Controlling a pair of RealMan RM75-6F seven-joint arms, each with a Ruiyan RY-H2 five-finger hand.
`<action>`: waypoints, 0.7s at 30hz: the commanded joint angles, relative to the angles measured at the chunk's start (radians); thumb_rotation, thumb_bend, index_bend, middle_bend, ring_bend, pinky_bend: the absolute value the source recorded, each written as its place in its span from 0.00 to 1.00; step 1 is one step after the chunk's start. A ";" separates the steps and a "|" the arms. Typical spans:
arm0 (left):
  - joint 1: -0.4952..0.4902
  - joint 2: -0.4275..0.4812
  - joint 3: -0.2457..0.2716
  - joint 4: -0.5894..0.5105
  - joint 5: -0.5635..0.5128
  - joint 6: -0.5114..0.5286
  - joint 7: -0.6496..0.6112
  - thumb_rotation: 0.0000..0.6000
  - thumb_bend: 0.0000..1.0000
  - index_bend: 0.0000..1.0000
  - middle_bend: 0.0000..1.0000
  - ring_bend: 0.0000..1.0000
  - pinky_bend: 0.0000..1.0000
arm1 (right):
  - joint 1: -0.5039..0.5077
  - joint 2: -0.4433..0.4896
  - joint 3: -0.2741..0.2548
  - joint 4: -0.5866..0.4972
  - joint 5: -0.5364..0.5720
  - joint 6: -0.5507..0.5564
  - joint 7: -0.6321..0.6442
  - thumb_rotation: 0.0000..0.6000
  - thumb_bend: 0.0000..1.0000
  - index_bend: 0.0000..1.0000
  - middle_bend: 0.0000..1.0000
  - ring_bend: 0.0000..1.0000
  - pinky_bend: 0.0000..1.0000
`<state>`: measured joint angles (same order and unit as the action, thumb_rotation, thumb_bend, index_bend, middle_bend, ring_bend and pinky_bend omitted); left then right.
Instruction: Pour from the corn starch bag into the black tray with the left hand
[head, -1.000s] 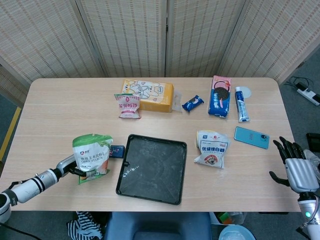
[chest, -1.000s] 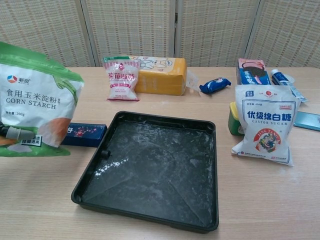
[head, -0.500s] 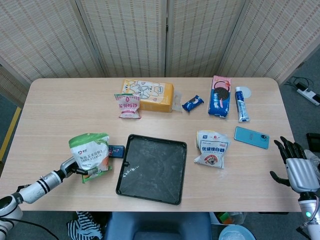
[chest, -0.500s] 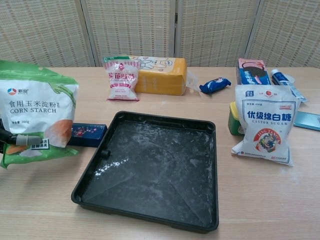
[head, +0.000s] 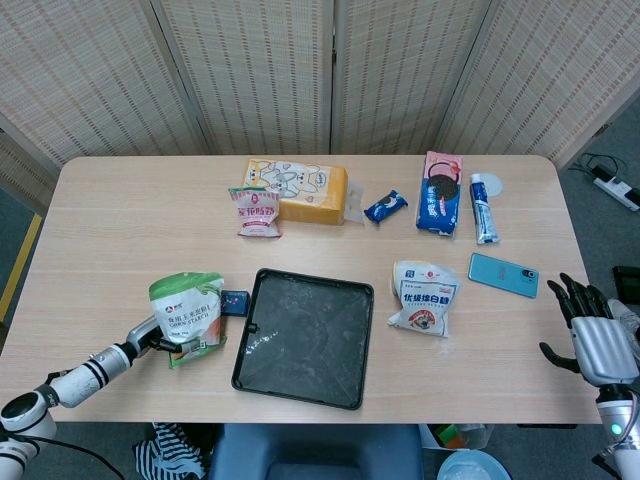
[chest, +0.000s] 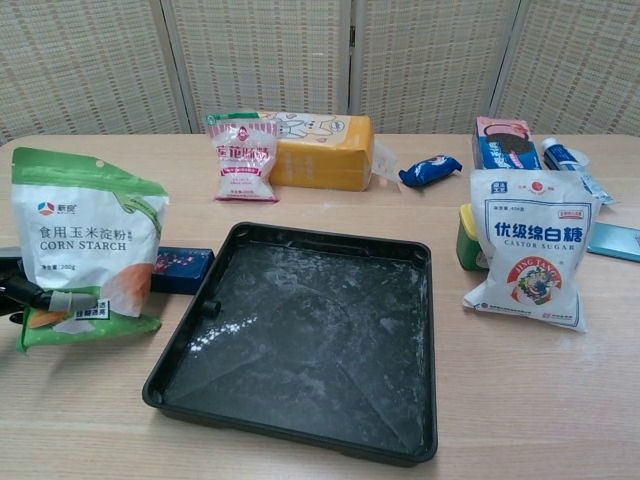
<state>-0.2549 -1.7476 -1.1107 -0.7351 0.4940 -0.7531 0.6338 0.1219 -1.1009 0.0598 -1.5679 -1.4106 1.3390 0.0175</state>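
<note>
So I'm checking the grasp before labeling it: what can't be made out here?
- Left hand: mostly hidden behind the corn starch bag in both views; grip unclear.
- Bag's top: open or sealed, unclear.
- Green container: behind the sugar bag, chest view.
- Right hand: only in head view.

Green-and-white corn starch bag (head: 187, 318) upright in left hand (head: 160, 338), at nine o'clock of square black plastic tray (head: 305, 338), wooden bench (head: 120, 230)
</note>
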 joint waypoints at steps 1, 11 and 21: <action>0.008 -0.008 -0.005 -0.008 -0.003 0.008 0.017 1.00 0.36 0.79 0.86 0.96 1.00 | 0.000 0.000 0.000 0.000 0.000 0.000 0.001 1.00 0.28 0.00 0.00 0.00 0.00; 0.022 0.004 0.005 -0.043 0.010 0.013 0.041 1.00 0.35 0.44 0.41 0.90 1.00 | 0.000 0.001 0.000 0.000 -0.001 0.001 0.003 1.00 0.28 0.00 0.00 0.00 0.00; 0.022 0.042 0.021 -0.070 0.013 0.009 -0.005 1.00 0.26 0.08 0.09 0.88 0.98 | -0.003 0.001 -0.001 -0.002 -0.005 0.008 0.000 1.00 0.28 0.00 0.00 0.00 0.00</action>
<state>-0.2329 -1.7064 -1.0902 -0.8038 0.5069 -0.7448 0.6299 0.1194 -1.0994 0.0592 -1.5703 -1.4151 1.3466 0.0179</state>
